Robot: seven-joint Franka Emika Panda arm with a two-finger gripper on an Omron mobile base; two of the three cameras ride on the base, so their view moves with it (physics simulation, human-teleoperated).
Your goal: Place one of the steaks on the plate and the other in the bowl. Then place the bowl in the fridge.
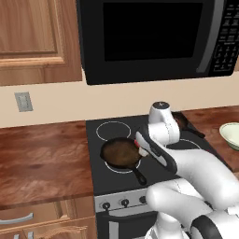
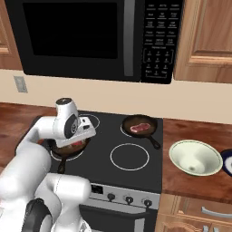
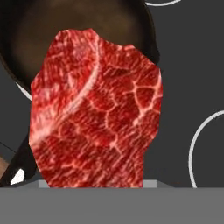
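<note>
The gripper [image 2: 78,141] hangs over the front left of the stove [image 2: 103,174], its jaws partly closed on one steak [image 3: 94,109]. In the hand view the slab sits right up against the camera and hides the fingertips, so the exact contact cannot be made out. From the left base view the skillet [image 1: 119,154] on the stove's front left burner looks bare, which suggests this steak is lifted just clear of it. The other steak [image 2: 139,128] lies in a second skillet [image 2: 141,123] at the stove's back right. The bowl [image 2: 195,156] stands on the counter just right of the stove, and the plate [image 2: 228,162] shows only as a dark edge further right of the stove. The meat is likely light but soft and limp, with a moist, slick surface, so it may sag or slide between the jaws. A firm pinch across the thick middle, not at a thin edge, looks safest. The carry rightward off the stove should be slow and level, and low over the bowl or plate before release.
</note>
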